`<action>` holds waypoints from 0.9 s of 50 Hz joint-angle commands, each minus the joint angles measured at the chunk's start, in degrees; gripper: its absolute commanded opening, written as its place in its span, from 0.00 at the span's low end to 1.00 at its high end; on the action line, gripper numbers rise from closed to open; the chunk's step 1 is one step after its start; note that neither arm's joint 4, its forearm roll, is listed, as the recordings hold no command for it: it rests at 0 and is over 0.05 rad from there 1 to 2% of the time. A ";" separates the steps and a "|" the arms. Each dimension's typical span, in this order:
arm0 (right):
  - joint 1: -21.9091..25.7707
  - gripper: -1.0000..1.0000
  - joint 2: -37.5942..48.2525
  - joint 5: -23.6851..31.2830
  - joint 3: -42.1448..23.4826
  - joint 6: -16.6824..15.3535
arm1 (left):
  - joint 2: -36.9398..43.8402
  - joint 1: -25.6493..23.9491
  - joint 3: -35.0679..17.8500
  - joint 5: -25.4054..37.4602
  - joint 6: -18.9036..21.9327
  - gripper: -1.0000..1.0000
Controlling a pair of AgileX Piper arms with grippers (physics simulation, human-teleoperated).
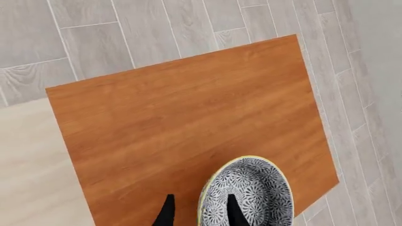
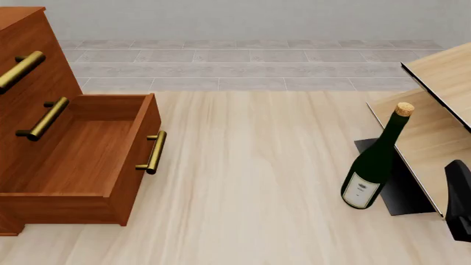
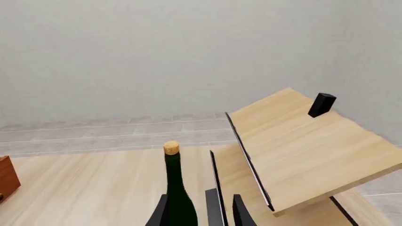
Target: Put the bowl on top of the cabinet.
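The left wrist view looks down on the flat reddish-brown top of the cabinet [image 1: 182, 122]. The bowl [image 1: 251, 190], white with a blue-grey speckled pattern, rests on the top near one corner. My left gripper [image 1: 199, 214] is open around the bowl's rim, one finger inside and one outside. In the front view the cabinet [image 2: 44, 110] stands at the left with one drawer [image 2: 88, 149] pulled out; the bowl and left gripper are out of that view. My right gripper [image 3: 201, 214] is open and holds nothing; it shows at the front view's right edge [image 2: 458, 204].
A dark green wine bottle [image 2: 375, 160] with a cork stands upright at the right, ahead of my right gripper. Beside it is a pale light-wood rack [image 2: 442, 110] with slanted panels. Brass bar handles [image 2: 153, 152] stick out from the drawers. Grey tiled floor lies beyond the table.
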 commanded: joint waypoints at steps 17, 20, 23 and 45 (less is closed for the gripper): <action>-0.10 1.00 0.01 0.10 -0.24 0.22 | -0.79 0.17 -1.97 0.07 0.35 1.00; -0.10 1.00 0.01 0.06 -0.22 0.21 | -1.06 -0.21 -3.31 0.07 0.73 1.00; -0.06 1.00 0.01 0.11 -0.26 0.22 | -1.92 0.46 -3.16 0.07 0.45 1.00; 0.12 1.00 0.00 -0.08 -0.07 -0.11 | -7.21 -5.42 -4.92 0.07 -1.00 1.00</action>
